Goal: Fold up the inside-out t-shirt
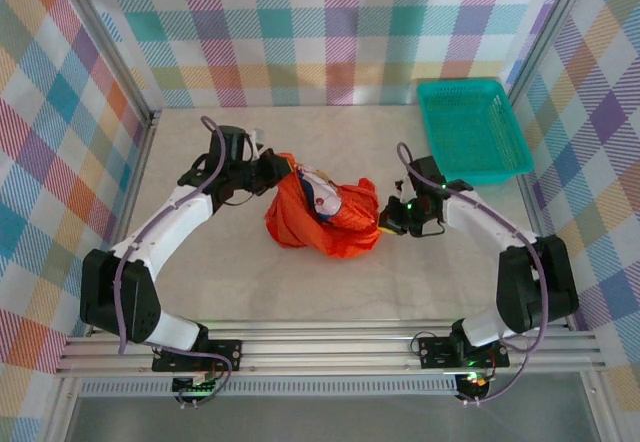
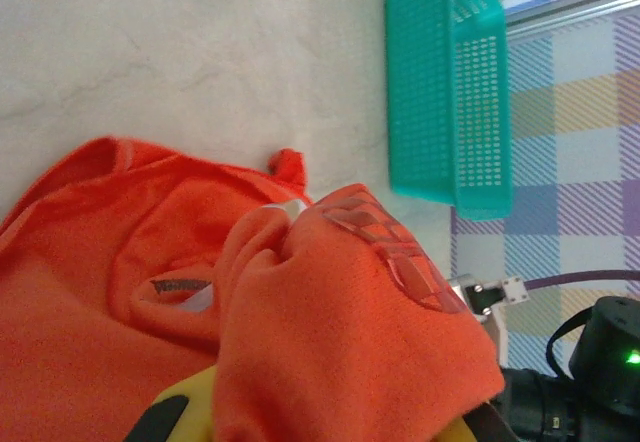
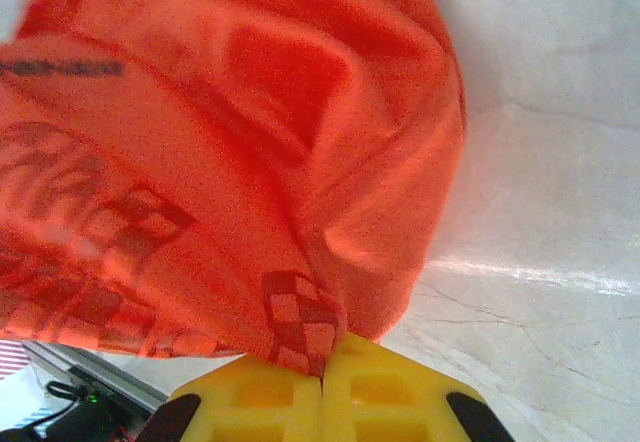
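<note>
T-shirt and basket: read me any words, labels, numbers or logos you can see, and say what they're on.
Nothing legible.
t-shirt, chest print: too small to read.
t-shirt, small grey label: dark lettering, blurred.
basket: no marking seen.

The right gripper (image 3: 322, 380) sits at the bottom edge, with its yellow jaws pressed together and no gap between them. A fold of the t-shirt (image 3: 250, 142) is pinched at the seam between the jaws. The orange-red cloth is bunched in deep creases and a faint checkered pattern shows through it. The pale, veined table (image 3: 545, 212) lies to the right.
</note>
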Available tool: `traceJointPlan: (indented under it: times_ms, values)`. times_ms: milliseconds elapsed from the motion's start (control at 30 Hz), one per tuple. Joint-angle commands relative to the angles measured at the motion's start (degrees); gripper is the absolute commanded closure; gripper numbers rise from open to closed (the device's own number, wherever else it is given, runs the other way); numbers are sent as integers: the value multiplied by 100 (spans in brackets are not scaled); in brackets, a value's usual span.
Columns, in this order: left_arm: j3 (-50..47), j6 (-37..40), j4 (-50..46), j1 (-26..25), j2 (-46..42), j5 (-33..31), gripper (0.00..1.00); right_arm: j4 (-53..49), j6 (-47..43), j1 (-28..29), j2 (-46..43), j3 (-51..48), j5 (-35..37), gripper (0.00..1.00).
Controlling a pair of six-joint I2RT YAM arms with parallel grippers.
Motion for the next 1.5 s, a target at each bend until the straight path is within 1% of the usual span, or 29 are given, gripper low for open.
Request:
traceJointPlan:
  times_ms: [0, 67, 167, 267, 367, 400, 433, 500, 600, 633, 700, 767, 833, 933, 1033, 1167, 1200, 1267, 1300, 1400, 1433, 1467]
  values:
    - [411, 163, 231, 108, -359, 263, 100, -559, -177, -66, -546, 717, 193, 100]
    - [371, 97, 249, 108, -466, 278, 100, -805, -303, -88, -731, 978, 381, 100]
    - [53, 12, 390, 82, -489, 203, 100, -983, -484, -234, -629, 1128, 729, 100]
    - [-376, -206, 820, 52, -276, 161, 100, -719, -535, -429, -104, 1087, 766, 100]
    - [-560, -300, 1120, -84, 150, -98, 100, -372, -509, -525, 728, 1275, 839, 100]
    - [-527, -280, 1160, -156, 311, -224, 100, -350, -499, -535, 952, 1406, 924, 94]
    - [-457, -270, 1176, -230, 486, -319, 100, -412, -507, -534, 1247, 1651, 1030, 85]
    - [-223, -258, 1144, -358, 782, -358, 100, -700, -500, -514, 1466, 2077, 930, 63]
    - [122, -192, 942, -542, 1061, -386, 100, -810, -492, -194, 1063, 2217, 884, 43]
    - [192, -145, 885, -588, 1096, -414, 100, -769, -484, -49, 890, 2175, 886, 39]
    - [265, -78, 807, -629, 1117, -467, 100, -572, -402, 212, 681, 2007, 710, 36]
    - [284, -69, 795, -639, 1117, -487, 100, -192, -290, 505, 675, 1791, 477, 35]
    - [331, -32, 722, -639, 1117, -504, 100, 33, -213, 845, 968, 1799, 388, 35]
    - [397, -17, 637, -639, 1100, -487, 100, 314, -106, 1183, 1595, 1999, 349, 35]
    - [408, -1, 574, -635, 1015, -496, 100, 641, -5, 1319, 2103, 2119, 528, 34]
    - [347, -4, 573, -638, 941, -514, 100, 1097, 143, 1329, 2635, 2296, 837, 33]
    - [330, -13, 589, -633, 946, -505, 100, 1101, 167, 1329, 2808, 2428, 942, 34]
    - [298, -27, 634, -637, 967, -472, 100, 1129, 212, 1329, 3062, 2604, 1116, 41]
    - [293, -31, 623, -639, 976, -462, 100, 1107, 198, 1329, 3158, 2692, 1206, 48]
    - [298, 42, 532, -639, 944, -459, 100, 838, 45, 1321, 3215, 2913, 1299, 86]
    - [315, 101, 448, -639, 918, -506, 100, 689, -30, 1321, 3148, 2966, 1299, 97]
    - [342, 208, 314, -634, 891, -580, 100, 517, -108, 1316, 3027, 3002, 1257, 100]
